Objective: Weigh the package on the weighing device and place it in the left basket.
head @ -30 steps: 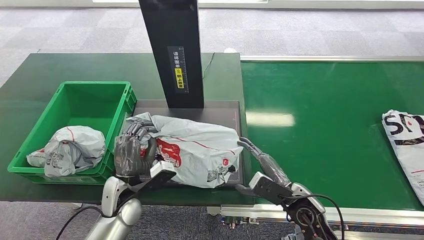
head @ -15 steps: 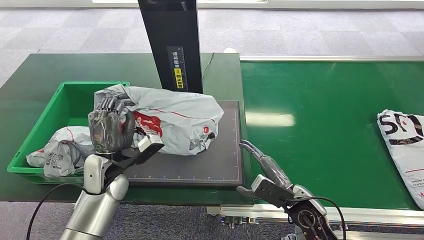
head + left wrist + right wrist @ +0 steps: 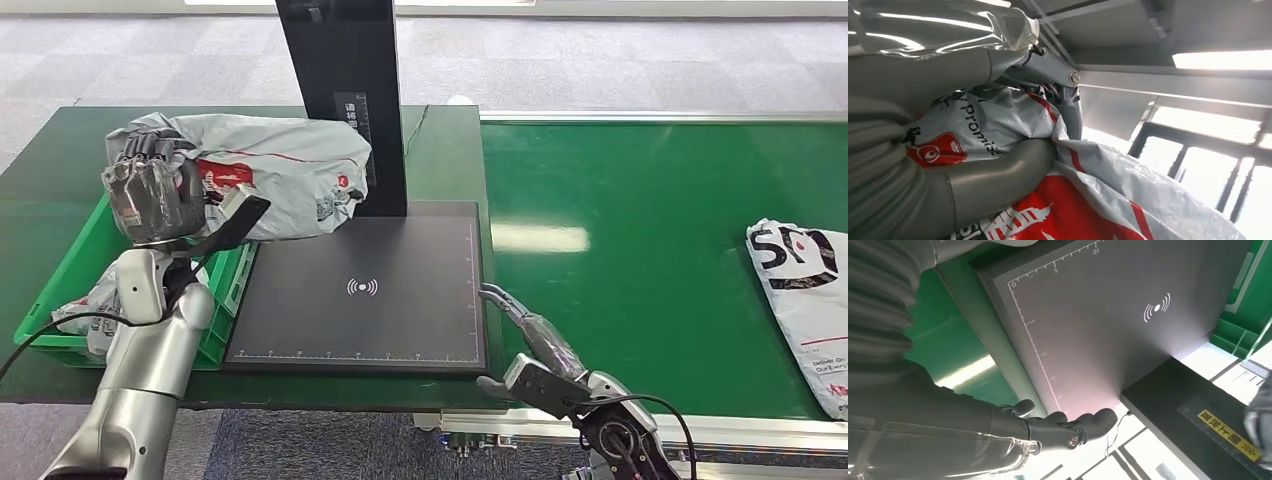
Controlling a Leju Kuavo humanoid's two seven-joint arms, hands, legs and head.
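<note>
While left hand [image 3: 150,195] grips package [image 3: 270,170] above basket [image 3: 232,275], right hand [image 3: 530,345] spread empty.

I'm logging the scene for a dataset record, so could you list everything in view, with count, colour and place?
held package: one, grey with red print, lifted above the basket and the table's left part.
green basket: one, on the table left of the scale.
package in basket: one, grey, largely hidden behind the left arm.
weighing platform: one, black, bare, table centre.
black post: one, upright behind the platform.
conveyor belt: one, green, right of the platform.
package on belt: one, white with black print, far right.
left hand: grips the held package.
right hand: holds nothing, by the platform's near right corner.
</note>
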